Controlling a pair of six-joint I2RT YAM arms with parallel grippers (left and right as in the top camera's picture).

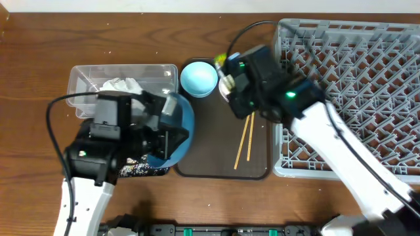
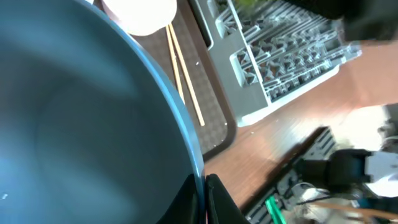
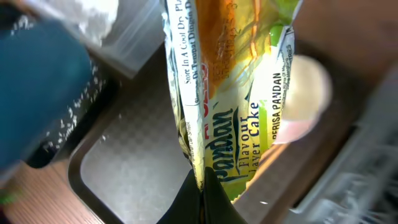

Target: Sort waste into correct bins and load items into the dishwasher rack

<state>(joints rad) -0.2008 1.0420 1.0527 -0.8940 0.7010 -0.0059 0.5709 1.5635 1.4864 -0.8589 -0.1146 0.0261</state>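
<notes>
Landmark: flat dark brown serving tray (image 1: 216, 154), mid-table.
Shallow black rectangular tray (image 1: 134, 169): just beside the serving tray's near left corner, with loose white rice grains (image 3: 68, 115) on it.
Left gripper (image 2: 204, 194): fingers pinched on the rim of the large dark blue bowl-plate (image 1: 176, 128), which is held tilted over the serving tray's left edge.
Thin wooden chopsticks (image 1: 245, 141): paired, lying on the serving tray's right half.
Right gripper (image 3: 202, 193): clamped on the green-yellow snack wrapper (image 3: 230, 93), which is raised above the serving tray's far right part.
Small light blue bowl (image 1: 199, 78): at the serving tray's far edge.
Clear rectangular plastic tub (image 1: 157, 75): beyond the serving tray's far left corner, with the crumpled white paper napkin (image 1: 121, 85) inside.
Large grey lattice dishwasher rack (image 1: 367, 65): against the serving tray's right side.
</notes>
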